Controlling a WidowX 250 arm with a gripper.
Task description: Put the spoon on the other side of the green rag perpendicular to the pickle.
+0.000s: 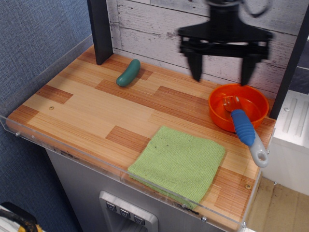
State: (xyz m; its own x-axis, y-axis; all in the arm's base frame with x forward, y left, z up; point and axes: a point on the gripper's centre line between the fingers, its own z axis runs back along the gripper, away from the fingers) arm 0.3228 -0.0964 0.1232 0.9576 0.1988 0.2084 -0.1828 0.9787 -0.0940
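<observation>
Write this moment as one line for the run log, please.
gripper: open, empty, above orange bowl | spoon: head in bowl, blue handle over rim | green rag: flat, front | pickle: back left | grasp: not yet

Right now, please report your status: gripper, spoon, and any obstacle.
Gripper open, empty, above orange bowl. Spoon untouched, head in bowl, handle over rim. Green rag and pickle lie apart. Nothing blocks.

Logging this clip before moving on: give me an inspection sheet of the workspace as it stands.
Surface: wooden counter, clear guard along its front edge.
Job's things: spoon lying head-first in the orange bowl, handle over the rim; green rag flat near the front; pickle at the back left.
Clutter: nothing seen.
Gripper: gripper open, empty, above the bowl.
Cables: loop at the top edge.
Surroundings: plank wall, black post.
</observation>
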